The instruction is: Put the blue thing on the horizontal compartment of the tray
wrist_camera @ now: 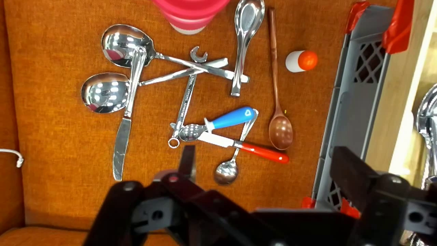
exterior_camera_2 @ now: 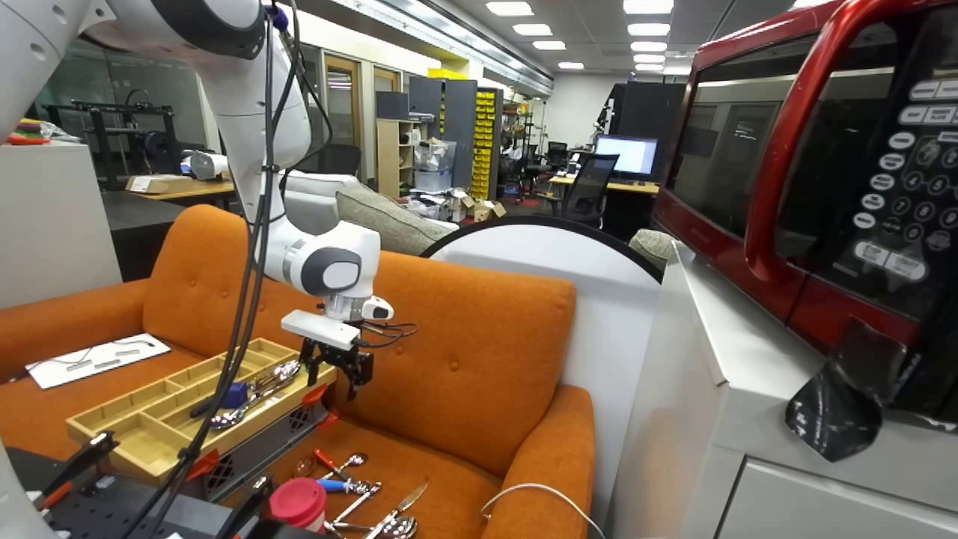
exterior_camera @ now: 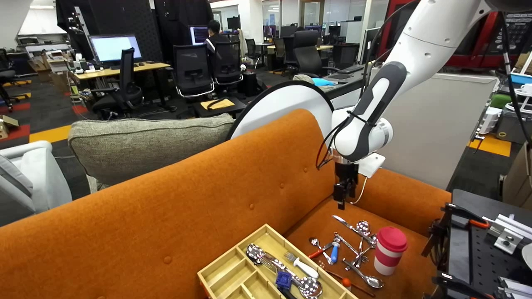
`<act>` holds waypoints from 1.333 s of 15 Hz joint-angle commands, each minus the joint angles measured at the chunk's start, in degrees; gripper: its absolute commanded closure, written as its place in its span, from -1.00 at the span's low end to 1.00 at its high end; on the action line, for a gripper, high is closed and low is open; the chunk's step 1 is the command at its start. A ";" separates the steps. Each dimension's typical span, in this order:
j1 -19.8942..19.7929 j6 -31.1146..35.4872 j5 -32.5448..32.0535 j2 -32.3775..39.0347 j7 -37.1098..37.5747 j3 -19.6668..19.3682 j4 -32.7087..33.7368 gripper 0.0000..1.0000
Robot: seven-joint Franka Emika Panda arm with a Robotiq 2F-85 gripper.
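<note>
A small spoon with a bright blue handle (exterior_camera: 335, 252) lies on the orange sofa seat; it also shows in the wrist view (wrist_camera: 232, 119), its bowl near a wrench and a red-handled knife. The pale yellow tray (exterior_camera_2: 166, 433) holds large metal cutlery and a dark blue block-headed tool (exterior_camera: 284, 280). A section (exterior_camera_2: 142, 445) at the tray's near end appears to run crosswise, though cables partly cover the tray. My gripper (wrist_camera: 264, 157) is open with nothing between its fingers. It hangs above the sofa, near the tray's end by the backrest (exterior_camera_2: 331, 385).
Around the spoon lie ladles (wrist_camera: 106, 92), a red-handled knife (wrist_camera: 263, 152), a wooden spoon (wrist_camera: 280, 131) and an orange-topped white item (wrist_camera: 302, 61). A pink and white cup (exterior_camera: 388, 257) stands nearby. A grey crate (wrist_camera: 348, 112) supports the tray. The sofa backrest (exterior_camera: 249, 187) rises behind.
</note>
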 commanded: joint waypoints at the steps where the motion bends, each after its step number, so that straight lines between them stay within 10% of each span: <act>1: -1.73 0.08 -2.13 -0.03 1.54 1.47 0.03 -1.00; 20: -3.40 3.85 -0.25 21.26 13.53 3.79 14.96 -1.00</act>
